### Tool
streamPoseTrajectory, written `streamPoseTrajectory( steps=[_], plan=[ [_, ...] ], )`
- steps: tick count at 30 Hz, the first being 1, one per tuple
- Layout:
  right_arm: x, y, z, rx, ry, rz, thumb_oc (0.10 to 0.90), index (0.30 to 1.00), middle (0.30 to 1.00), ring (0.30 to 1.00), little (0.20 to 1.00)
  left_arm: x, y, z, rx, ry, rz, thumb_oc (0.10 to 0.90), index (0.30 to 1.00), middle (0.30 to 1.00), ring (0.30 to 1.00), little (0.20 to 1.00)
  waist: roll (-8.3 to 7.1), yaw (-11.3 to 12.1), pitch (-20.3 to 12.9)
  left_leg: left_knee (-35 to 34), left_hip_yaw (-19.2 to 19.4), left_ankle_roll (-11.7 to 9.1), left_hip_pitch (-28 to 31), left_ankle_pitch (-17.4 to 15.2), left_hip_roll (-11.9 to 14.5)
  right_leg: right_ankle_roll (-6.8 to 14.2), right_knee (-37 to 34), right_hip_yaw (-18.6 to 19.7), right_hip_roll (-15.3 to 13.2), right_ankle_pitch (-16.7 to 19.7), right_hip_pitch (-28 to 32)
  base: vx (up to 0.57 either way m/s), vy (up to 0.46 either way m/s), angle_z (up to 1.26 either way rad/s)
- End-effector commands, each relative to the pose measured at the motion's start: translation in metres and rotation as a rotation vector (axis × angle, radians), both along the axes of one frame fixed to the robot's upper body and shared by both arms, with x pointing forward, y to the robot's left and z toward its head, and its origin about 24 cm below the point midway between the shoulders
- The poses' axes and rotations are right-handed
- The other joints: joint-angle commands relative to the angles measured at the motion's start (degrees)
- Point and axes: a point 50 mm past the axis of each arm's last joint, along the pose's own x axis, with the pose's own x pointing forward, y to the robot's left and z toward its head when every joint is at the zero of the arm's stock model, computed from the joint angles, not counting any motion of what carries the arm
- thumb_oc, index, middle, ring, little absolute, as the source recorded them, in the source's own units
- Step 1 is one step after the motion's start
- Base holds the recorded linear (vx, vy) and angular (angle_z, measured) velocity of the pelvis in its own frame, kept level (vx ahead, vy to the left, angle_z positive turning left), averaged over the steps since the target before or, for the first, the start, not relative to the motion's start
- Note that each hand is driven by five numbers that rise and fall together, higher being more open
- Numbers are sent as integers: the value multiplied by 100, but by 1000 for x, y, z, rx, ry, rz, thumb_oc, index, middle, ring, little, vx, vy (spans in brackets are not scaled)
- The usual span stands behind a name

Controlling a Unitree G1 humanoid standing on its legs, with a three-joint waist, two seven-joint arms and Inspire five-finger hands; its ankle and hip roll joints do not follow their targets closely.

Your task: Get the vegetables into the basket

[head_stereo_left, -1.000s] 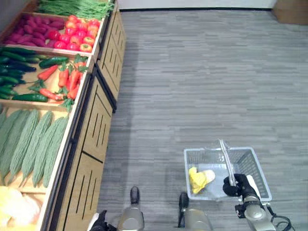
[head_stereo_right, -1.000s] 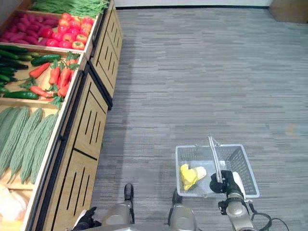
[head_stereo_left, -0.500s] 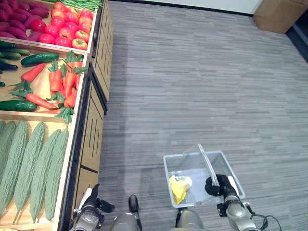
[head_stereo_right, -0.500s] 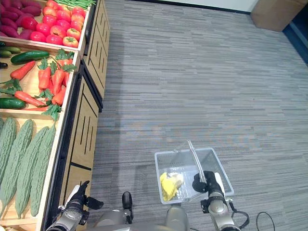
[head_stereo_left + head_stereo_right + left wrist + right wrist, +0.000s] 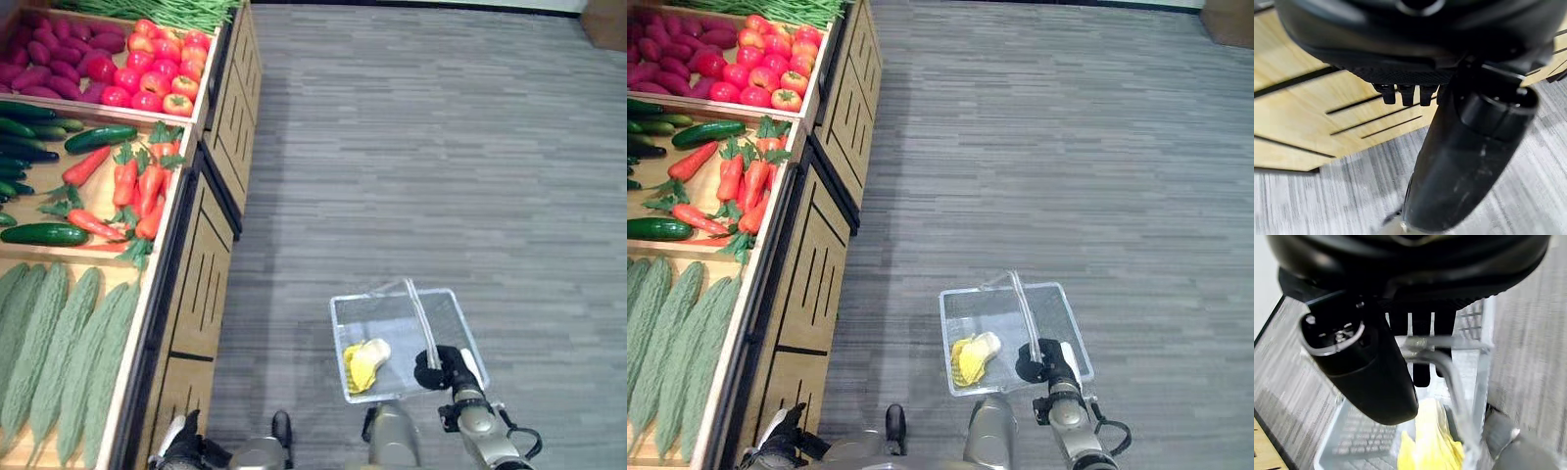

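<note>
My right hand (image 5: 439,367) is shut on the thin handle (image 5: 419,315) of a grey plastic basket (image 5: 338,338) hanging low over the grey floor. A yellow vegetable (image 5: 364,362) lies in the basket. In the right wrist view my fingers (image 5: 1420,367) curl round the handle (image 5: 1449,377) above the yellow vegetable (image 5: 1430,445). On the wooden stand to my left lie carrots (image 5: 142,186), cucumbers (image 5: 44,233) and bitter gourds (image 5: 59,352). My left hand (image 5: 181,450) hangs beside the stand's front, relaxed and holding nothing.
The stand's further bins hold tomatoes (image 5: 162,78), purple sweet potatoes (image 5: 49,59) and green beans (image 5: 157,10). Its wooden slotted front panels (image 5: 201,284) run along my left. Grey carpet floor (image 5: 441,157) stretches ahead and to the right.
The camera has shifted, so the whole scene sits differently in the views. The basket stays in my right hand. My left hand still shows at the bottom edge.
</note>
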Motion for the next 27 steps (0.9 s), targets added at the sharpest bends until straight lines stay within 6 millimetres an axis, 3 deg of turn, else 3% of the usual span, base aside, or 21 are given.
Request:
streamPoseTrajectory(
  steps=[1,2,4,6,9,11,13,16,18,21,27],
  plan=[
    [32,-36,47,-103,-255,-52,400,300,300,300,300,5,17,5,43,-22,37,900,1000,1000,1000,1000,-237,-110,-159,603,-313,-189,-183,-180,129,699,553,-112,-241,-487,110,334,-405,0],
    [32,-36,47,-104,-255,-52,400,300,300,300,300,5,17,5,43,-22,36,900,1000,1000,1000,1000,-231,-119,-159,604,-323,-192,-183,-182,135,698,551,-125,-239,-490,119,232,-318,43],
    [27,-46,50,-123,-255,-66,400,300,300,300,300,2,15,4,36,-20,33,900,1000,1000,1000,1000,-129,-143,-215,887,-468,-402,-298,182,352,478,607,-235,10,-791,220,191,-276,72],
    [26,-47,51,-127,-261,-70,400,300,300,300,300,3,14,4,32,-25,37,900,1000,1000,1000,1000,-112,-144,-204,1044,-512,-472,-398,334,387,435,592,-252,50,-837,256,127,-209,16],
    [22,-58,55,-151,-263,-95,400,300,300,300,300,9,10,5,20,-46,37,900,1000,1000,1000,1000,-105,-146,-137,1985,-446,-607,-860,663,432,208,560,-362,148,-1113,457,139,-251,2],
    [16,-65,56,-165,-259,-120,400,300,300,300,300,18,8,8,13,-81,32,900,1000,1000,1000,1000,-103,-107,-22,2265,-421,-627,-1228,919,435,99,561,-409,218,-1301,665,165,-223,16],
    [10,-73,56,-179,-250,-156,400,300,300,300,300,19,7,8,14,-81,23,900,1000,1000,1000,1000,-151,-34,29,1857,-334,-473,-1729,729,355,126,409,-479,243,-1401,928,181,-139,29],
    [8,-73,55,-188,-244,-153,400,300,300,300,300,17,6,7,20,-70,18,900,1000,1000,1000,1000,-169,26,24,1310,-304,-399,-1856,723,369,161,333,-444,295,-1475,1092,228,-8,23],
    [7,-72,55,-191,-244,-148,400,300,300,300,300,13,7,5,30,-52,20,900,1000,1000,1000,1000,-103,108,-10,595,-291,-467,-2051,1269,576,181,262,-375,413,-1576,1285,262,60,-25],
    [5,-68,49,-191,-216,-123,400,300,300,300,300,4,14,5,51,-27,15,900,1000,1000,1000,1000,-93,193,-111,133,-13,-604,-2032,1654,780,247,199,-232,466,-1712,1637,397,134,-42],
    [1,-59,40,-167,-179,-107,400,300,300,300,300,-1,20,6,70,-10,4,900,1000,1000,1000,1000,-215,235,-258,388,315,-339,-1911,1328,593,376,416,-48,244,-1779,1764,272,193,-42]
  ],
)
